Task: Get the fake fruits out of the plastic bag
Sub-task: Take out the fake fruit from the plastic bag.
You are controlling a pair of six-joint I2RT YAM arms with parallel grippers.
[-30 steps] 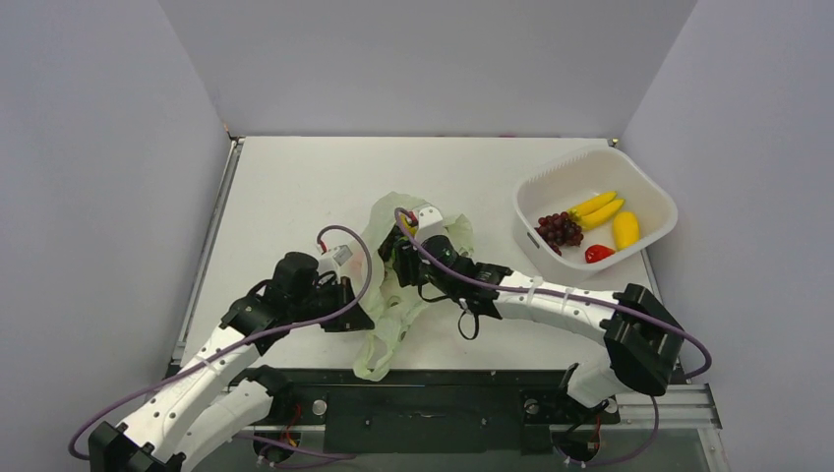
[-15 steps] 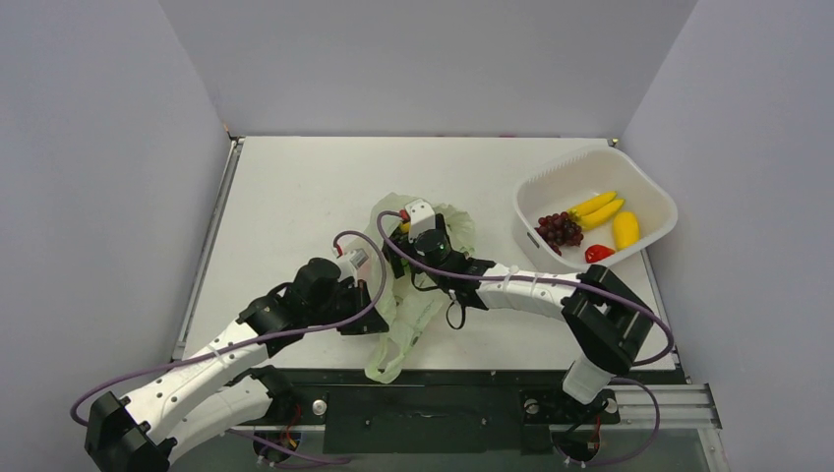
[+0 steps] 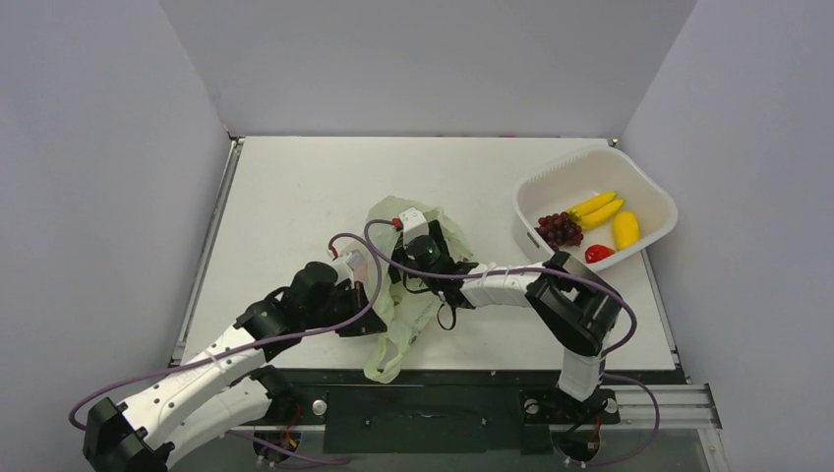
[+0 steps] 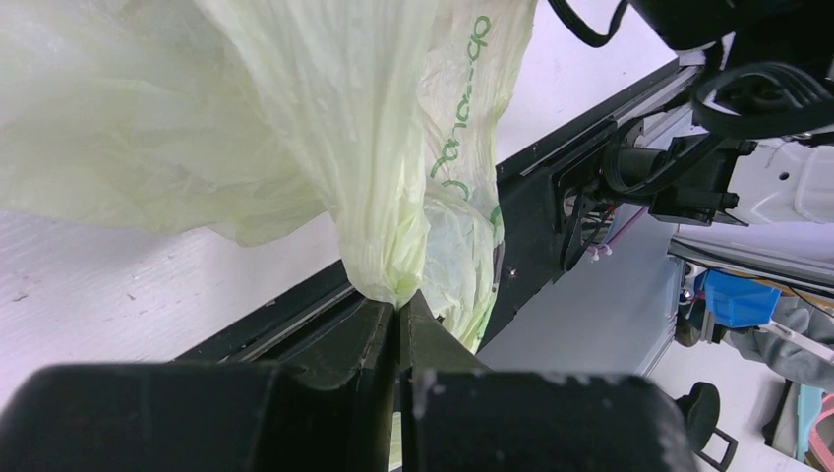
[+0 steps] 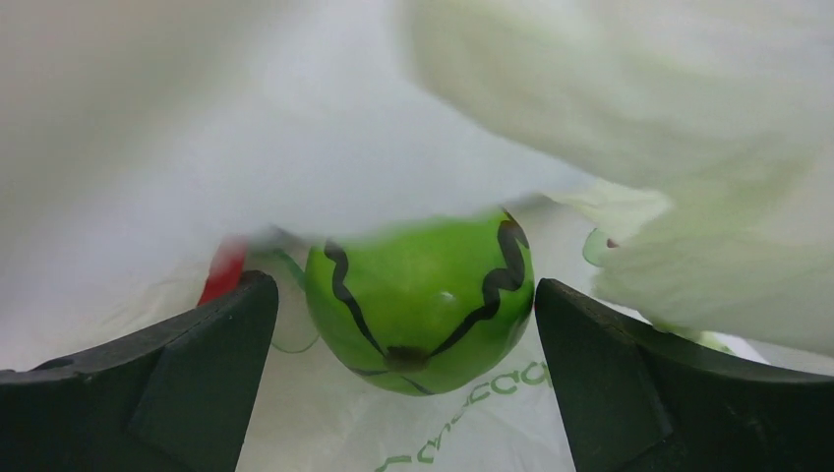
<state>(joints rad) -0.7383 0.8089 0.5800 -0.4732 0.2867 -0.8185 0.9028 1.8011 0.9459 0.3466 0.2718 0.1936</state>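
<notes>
The thin, crinkly, pale green plastic bag (image 3: 393, 339) lies near the middle of the table, with the white rectangular plastic basket (image 3: 551, 179) off at its 2 o'clock. At the bag's 7 o'clock edge the left gripper (image 4: 398, 313) is pinched tight on a gathered fold of film. The right gripper (image 5: 403, 295) is inside the bag with its jaws spread wide. The round, glossy, dark-striped green fruit (image 5: 421, 305) sits squarely between its fingers (image 5: 187, 379), touching neither as far as can be seen. A small red fruit (image 5: 224, 272) peeks out at the green fruit's 9 o'clock, half under a fold.

The green fruit looks hollow, light and hard, with a slick curved skin, so it will likely roll or squirt forward if squeezed off-centre. The best hold is across its widest girth, at 3 and 9 o'clock. The film is limp and clingy, and a loose fold could get caught in the bite.
</notes>
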